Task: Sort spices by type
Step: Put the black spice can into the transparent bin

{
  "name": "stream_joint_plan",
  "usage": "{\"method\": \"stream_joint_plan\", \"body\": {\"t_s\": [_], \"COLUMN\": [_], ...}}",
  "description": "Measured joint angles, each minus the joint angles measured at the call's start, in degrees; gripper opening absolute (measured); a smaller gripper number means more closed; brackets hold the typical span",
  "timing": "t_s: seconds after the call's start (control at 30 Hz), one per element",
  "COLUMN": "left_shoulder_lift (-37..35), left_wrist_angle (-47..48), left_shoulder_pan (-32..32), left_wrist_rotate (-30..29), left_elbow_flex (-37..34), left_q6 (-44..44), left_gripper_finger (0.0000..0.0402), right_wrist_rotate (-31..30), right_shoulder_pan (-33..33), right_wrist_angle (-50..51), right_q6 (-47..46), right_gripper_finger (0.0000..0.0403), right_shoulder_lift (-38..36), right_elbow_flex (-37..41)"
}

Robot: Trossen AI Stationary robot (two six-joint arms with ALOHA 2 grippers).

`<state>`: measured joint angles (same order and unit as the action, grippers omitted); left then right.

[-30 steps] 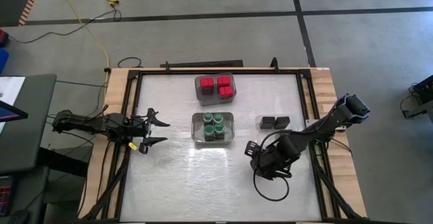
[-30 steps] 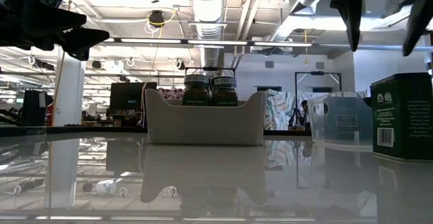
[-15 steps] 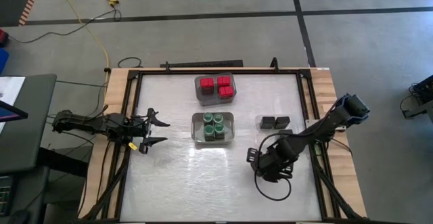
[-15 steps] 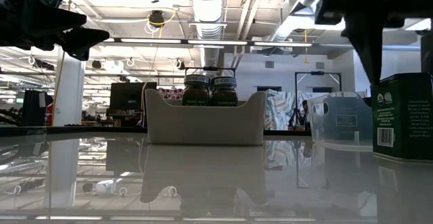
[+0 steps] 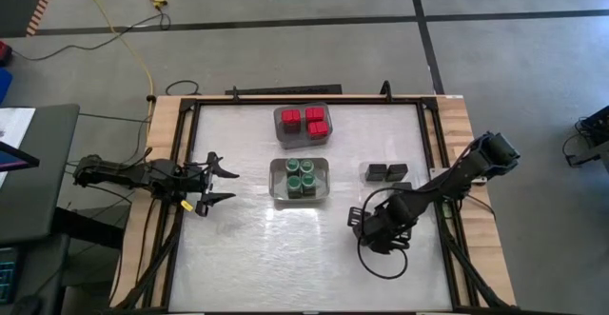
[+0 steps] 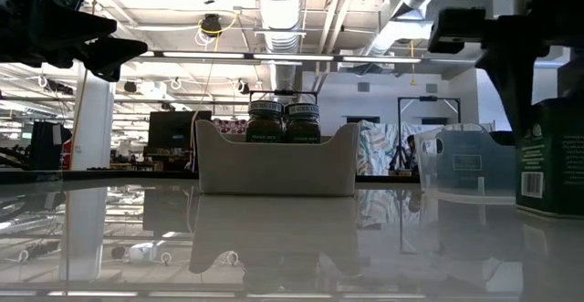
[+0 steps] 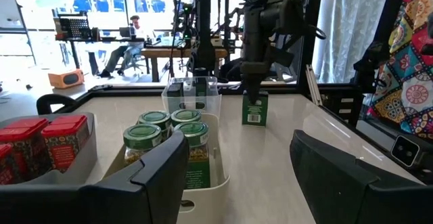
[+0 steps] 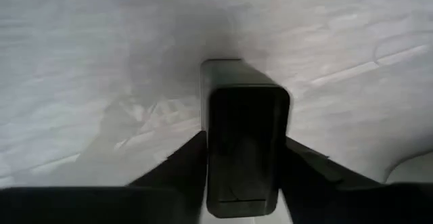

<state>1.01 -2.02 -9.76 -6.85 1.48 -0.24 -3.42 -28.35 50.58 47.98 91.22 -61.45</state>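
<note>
My right gripper is down over a dark green-black tin that stands upright on the table at the near right. The tin also shows in the low view and in the left wrist view. Red-topped square containers sit in a grey bin. Green-lidded jars sit in a white bin. Three dark tins sit in a clear bin. My left gripper is open and empty at the table's left edge. My right gripper has the tin pinched between its two fingers, one on each of two opposite side walls, just below the top. The fingers come from above, pointing down. The tin stands upright with its bottom on the table.
The three bins stand across the middle and far part of the table: the grey bin farthest, the white bin in the middle, the clear bin to the right. Bare white tabletop lies along the near side and on the left.
My right gripper has come straight down from above the tin until its fingers stand on either side of it. The tin has shifted a little sideways on the table and stays upright.
</note>
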Motion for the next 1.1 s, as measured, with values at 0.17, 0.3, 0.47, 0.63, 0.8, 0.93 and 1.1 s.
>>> {"method": "stream_joint_plan", "body": {"t_s": [0.17,0.3,0.47,0.63,0.8,0.93,1.1], "left_shoulder_lift": [-0.01,0.01,-0.01,0.00,0.01,0.01,0.00], "left_wrist_angle": [0.00,0.00,0.00,0.00,0.00,0.00,0.00], "left_shoulder_pan": [-0.02,-0.01,0.00,-0.02,-0.02,-0.01,0.00], "left_wrist_rotate": [0.00,0.00,0.00,-0.02,0.00,-0.01,0.00], "left_elbow_flex": [0.00,0.01,0.02,0.01,0.00,0.00,0.01], "left_q6": [0.01,0.00,-0.01,0.01,0.01,0.00,0.00], "left_gripper_finger": [0.0247,0.0247,0.0247,0.0247,0.0247,0.0247,0.0247], "right_wrist_rotate": [0.04,0.29,0.55,0.50,0.57,0.61,0.63], "right_shoulder_pan": [1.81,6.81,15.15,22.40,24.65,25.26,26.26], "right_wrist_angle": [3.33,10.63,14.19,15.20,15.99,18.56,20.52], "right_q6": [-6.91,-16.34,-24.38,-30.09,-35.80,-39.00,-42.24], "right_gripper_finger": [0.0145,0.0145,0.0145,0.0145,0.0145,0.0145,0.0145], "right_shoulder_lift": [-0.13,-2.30,-10.21,-18.51,-21.32,-19.06,-14.00], "right_elbow_flex": [-2.70,-6.82,-8.57,-8.59,-8.64,-8.66,-8.66]}}
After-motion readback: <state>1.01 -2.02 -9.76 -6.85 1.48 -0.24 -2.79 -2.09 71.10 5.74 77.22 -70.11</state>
